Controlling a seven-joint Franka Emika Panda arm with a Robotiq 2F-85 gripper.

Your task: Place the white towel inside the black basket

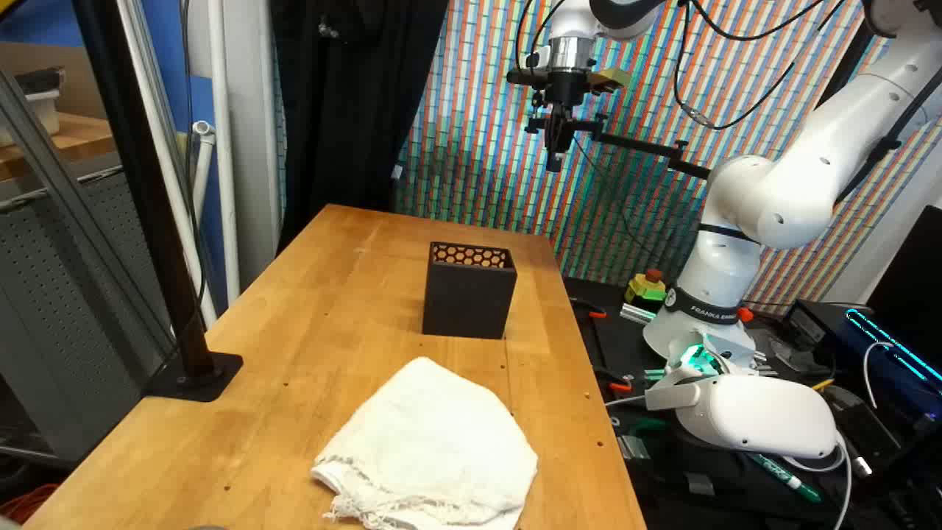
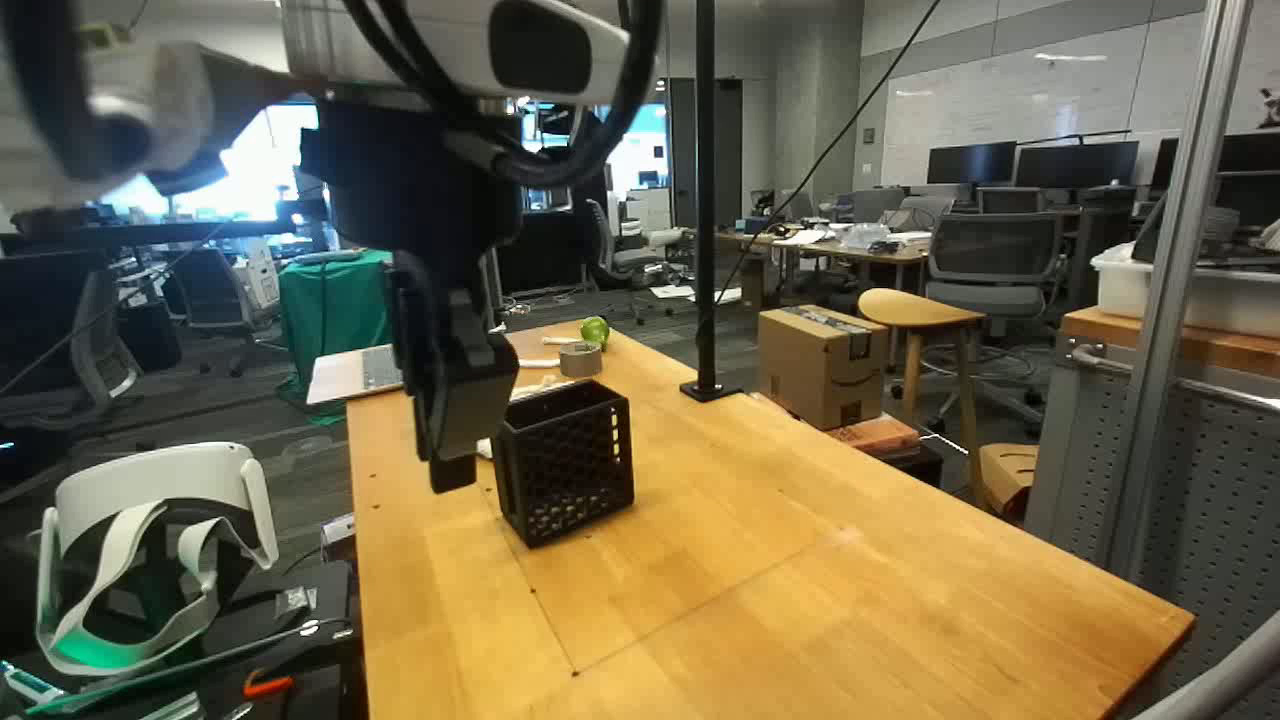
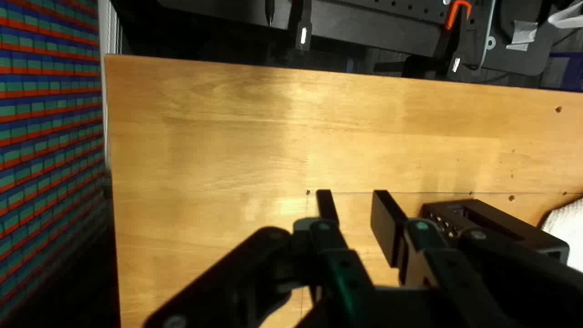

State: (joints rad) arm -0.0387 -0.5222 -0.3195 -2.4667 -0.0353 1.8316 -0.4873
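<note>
Nearest us in an exterior view, the white towel (image 1: 434, 442) lies folded on the wooden table (image 1: 294, 353), on our side of the black basket (image 1: 469, 302) and near it, with bare wood between the two. Its frayed edge faces away from the basket; a blunt corner points toward it. We judge the cloth light, limp and hard to damage, with enough weave not to slip from a pinch. Because it lies so flat, we favour taking up a fold near its middle, so that the sides hang and gather; a hold on the fringe risks catching only threads. Since the towel looks wider than the basket's mouth, we expect it to need bunching, and a dragging hem might tip the basket, which stands upright. Beyond the basket, on the side away from the towel and higher than its rim, hangs the gripper (image 3: 354, 205); in the wrist view we see its fingers parted by a modest gap, with only wood showing between them. Well beyond the basket, we find a striped, many-coloured backdrop (image 1: 471, 147).
</note>
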